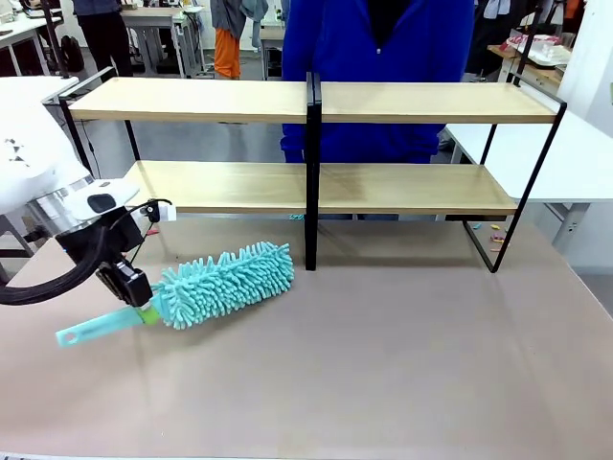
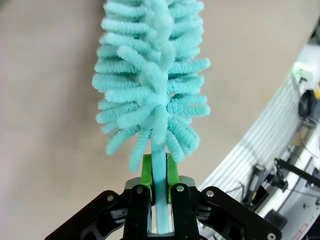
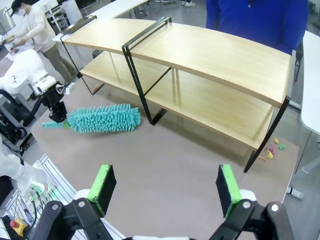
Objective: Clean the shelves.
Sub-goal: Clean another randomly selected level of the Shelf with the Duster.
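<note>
- The left gripper is clamped on the thin handle of the teal duster; in the left wrist view the green pads press the flat handle from both sides, just below the fluffy head.
- The duster lies low over the table, in front of the shelves and left of their black centre post; its head points toward the post.
- The shelves stand at the far side of the table, the upper board and the lower board both bare.
- The right gripper hangs high above the table with its jaws wide apart, holding nothing.
- Judgement: the wiping has not begun. Keep the duster low, bring the head in under the lower board, and sweep over the table top where the small bits lie.
- Keep the handle from twisting between the pads; steer the head clear of the centre post and the frame.
</note>
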Controlling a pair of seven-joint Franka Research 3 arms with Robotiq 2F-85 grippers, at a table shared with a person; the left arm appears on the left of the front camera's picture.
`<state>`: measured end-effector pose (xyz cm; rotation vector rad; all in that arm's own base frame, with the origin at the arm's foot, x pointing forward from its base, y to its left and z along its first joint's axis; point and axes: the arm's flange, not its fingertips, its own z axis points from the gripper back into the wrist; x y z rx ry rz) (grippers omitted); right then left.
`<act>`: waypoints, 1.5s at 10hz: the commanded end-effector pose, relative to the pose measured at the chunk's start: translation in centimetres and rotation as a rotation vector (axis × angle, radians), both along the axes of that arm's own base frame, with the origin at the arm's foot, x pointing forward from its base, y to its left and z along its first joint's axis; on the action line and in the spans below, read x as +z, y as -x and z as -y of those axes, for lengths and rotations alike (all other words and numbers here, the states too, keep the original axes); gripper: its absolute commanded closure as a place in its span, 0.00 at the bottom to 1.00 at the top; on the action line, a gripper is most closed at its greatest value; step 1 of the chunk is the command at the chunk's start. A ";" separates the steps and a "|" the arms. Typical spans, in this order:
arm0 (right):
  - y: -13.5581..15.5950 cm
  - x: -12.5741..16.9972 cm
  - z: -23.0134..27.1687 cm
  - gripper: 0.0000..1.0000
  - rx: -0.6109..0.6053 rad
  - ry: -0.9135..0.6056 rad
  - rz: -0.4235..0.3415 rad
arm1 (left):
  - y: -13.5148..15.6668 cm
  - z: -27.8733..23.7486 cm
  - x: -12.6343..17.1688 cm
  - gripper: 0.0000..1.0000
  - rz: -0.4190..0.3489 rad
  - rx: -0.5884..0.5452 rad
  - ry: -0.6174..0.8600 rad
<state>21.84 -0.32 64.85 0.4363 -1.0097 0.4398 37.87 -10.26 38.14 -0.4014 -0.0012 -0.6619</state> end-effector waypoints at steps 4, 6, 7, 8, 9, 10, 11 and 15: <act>0.0 0.0 0.0 0.00 0.000 0.000 -0.002 | -3.4 -1.2 0.4 0.87 0.157 0.312 -0.139; 0.0 0.0 0.0 0.00 0.000 0.000 -0.002 | -3.9 -2.3 0.3 0.87 0.155 0.407 -0.205; 0.0 0.0 0.0 0.00 0.000 0.000 -0.002 | -4.3 -2.8 -0.4 0.87 0.132 0.453 -0.260; 0.0 0.0 0.0 0.00 0.000 0.000 -0.002 | -4.5 -3.0 -0.9 0.87 0.115 0.475 -0.299; 0.0 0.0 0.0 0.00 0.000 0.000 -0.002 | -4.5 -3.0 -1.2 0.87 0.107 0.463 -0.294; 0.0 0.0 0.0 0.00 0.000 0.000 -0.002 | -4.4 -2.8 -1.2 0.87 0.113 0.447 -0.263; 0.0 0.0 0.0 0.00 0.000 0.000 -0.002 | -4.3 -2.7 -1.0 0.87 0.126 0.449 -0.227; 0.0 0.0 0.0 0.00 0.000 0.000 -0.002 | -3.0 -2.1 0.0 0.87 0.117 0.326 -0.063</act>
